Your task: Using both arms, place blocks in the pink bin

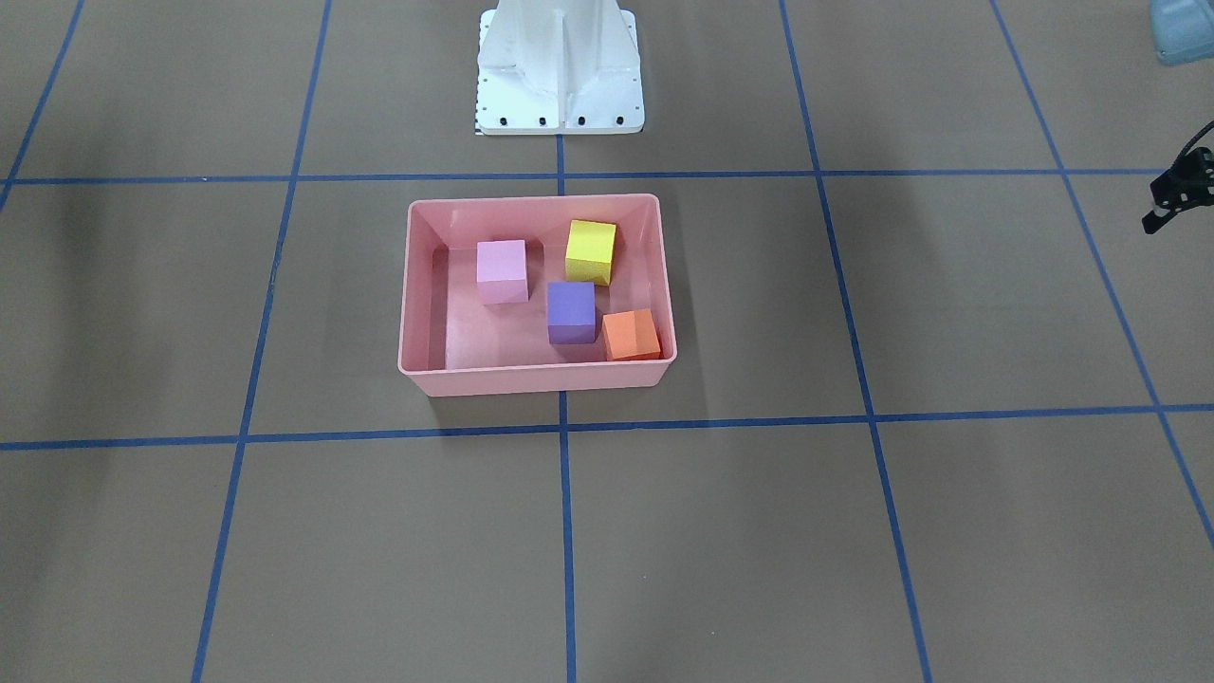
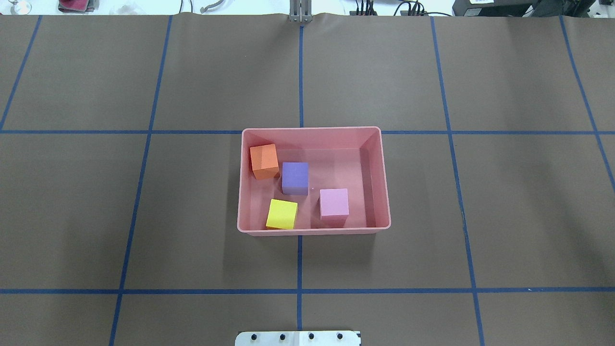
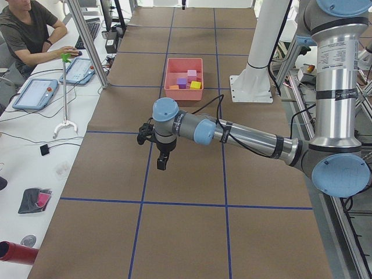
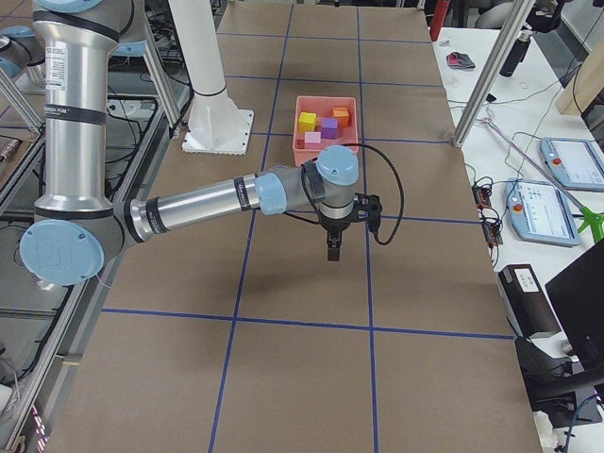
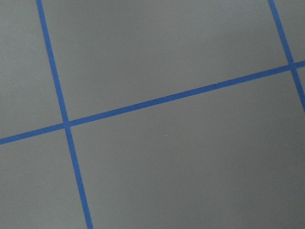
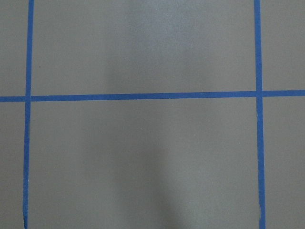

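We cannot tell whether the left gripper is parted or closed: from the side its fingers merge into one dark shape, and the front-facing camera catches only a black scrap sliced by the picture's edge (which part, we cannot say). The right gripper reads just as poorly. Neither wrist view takes in its own fingertips. The pedestal base, well behind both grippers, is cropped.
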`<state>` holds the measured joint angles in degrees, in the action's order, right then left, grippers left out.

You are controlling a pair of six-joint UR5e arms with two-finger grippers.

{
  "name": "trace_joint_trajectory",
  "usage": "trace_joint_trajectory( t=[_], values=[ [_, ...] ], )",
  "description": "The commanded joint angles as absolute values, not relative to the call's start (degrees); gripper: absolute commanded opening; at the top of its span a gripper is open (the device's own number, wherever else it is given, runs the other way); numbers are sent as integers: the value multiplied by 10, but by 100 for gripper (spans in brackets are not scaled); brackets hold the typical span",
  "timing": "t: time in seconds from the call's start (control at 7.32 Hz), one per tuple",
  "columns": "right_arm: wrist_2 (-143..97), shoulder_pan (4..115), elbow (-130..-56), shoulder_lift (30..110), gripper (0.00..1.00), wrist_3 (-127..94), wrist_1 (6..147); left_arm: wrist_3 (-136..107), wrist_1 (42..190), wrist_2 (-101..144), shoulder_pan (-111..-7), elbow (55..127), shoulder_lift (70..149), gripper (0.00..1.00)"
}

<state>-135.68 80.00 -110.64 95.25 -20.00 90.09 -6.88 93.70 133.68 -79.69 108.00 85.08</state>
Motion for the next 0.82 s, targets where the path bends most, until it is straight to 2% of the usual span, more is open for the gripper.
trace_joint_trajectory(
  t=[0.0,0.27,0.68],
  values=[
    [-1355,811,-1080,965,99,-197,901,-16,936,1339,-804,1069,841,99],
    [-1353,827,-1056,969,99,-162,901,-14,937,1350,-829,1026,842,99],
    [-1354,827,-1042,966,99,-163,901,42,935,1360,-854,1009,841,99]
  ],
)
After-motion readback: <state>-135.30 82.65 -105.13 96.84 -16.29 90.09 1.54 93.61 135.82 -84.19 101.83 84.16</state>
